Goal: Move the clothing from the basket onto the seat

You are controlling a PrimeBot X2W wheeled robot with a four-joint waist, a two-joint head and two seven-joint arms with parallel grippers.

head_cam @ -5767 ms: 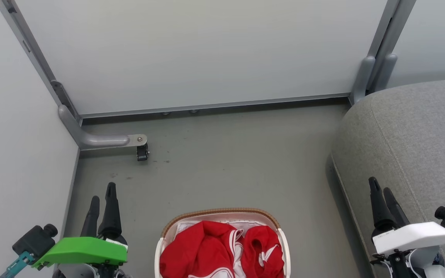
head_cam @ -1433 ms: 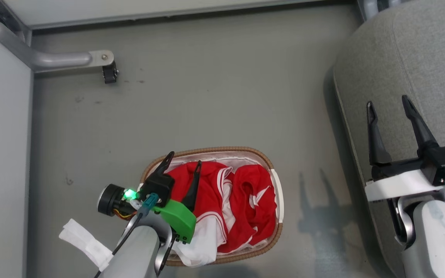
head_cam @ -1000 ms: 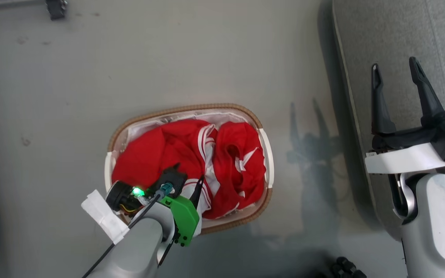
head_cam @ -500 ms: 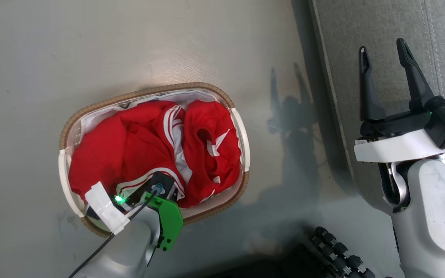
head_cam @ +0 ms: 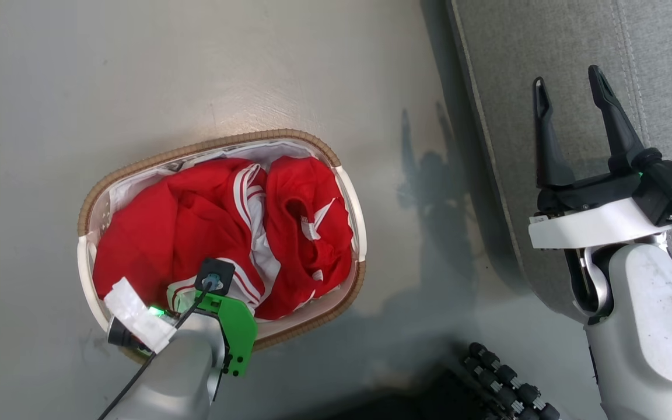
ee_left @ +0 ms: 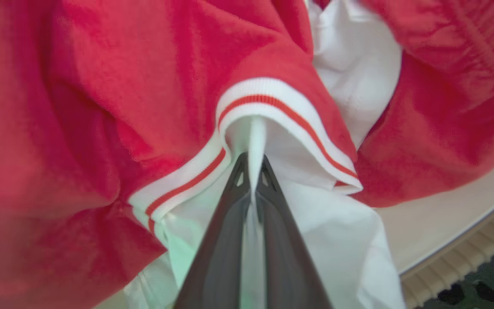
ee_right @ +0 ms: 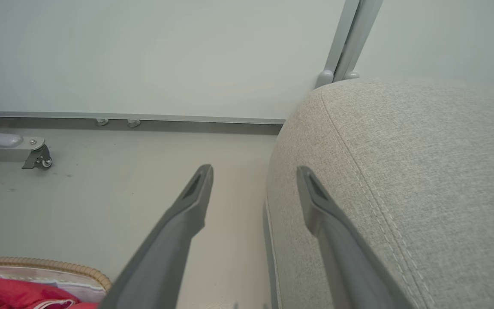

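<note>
Left wrist view: a white fold [ee_left: 255, 137] under the hem of the clothing [head_cam: 184, 233], inside the basket [head_cam: 196, 147], is pinched by the fingers of the left gripper [ee_left: 252, 161]; those of the right gripper [head_cam: 567, 79] are spread empty. The basket could be dragged if liner [head_cam: 132, 189] is caught.

The clothing [head_cam: 196, 227] is seen in bright red, edged with white ribbed bands that are crossed by a thin red stripe, and plain white cloth is shown inside its folds. The basket [head_cam: 196, 146] is finished in white, with a rim patterned in a brown weave. The seat [head_cam: 546, 35] is covered in grey woven fabric, marked by a pale stitched seam. The floor [head_cam: 137, 70] is coloured a dull grey. The left gripper [ee_left: 251, 163] is shown with dark grey fingers and a bright green cover [head_cam: 237, 332], the right gripper [head_cam: 567, 79] with black fingers and a white cover [head_cam: 592, 227]
</note>
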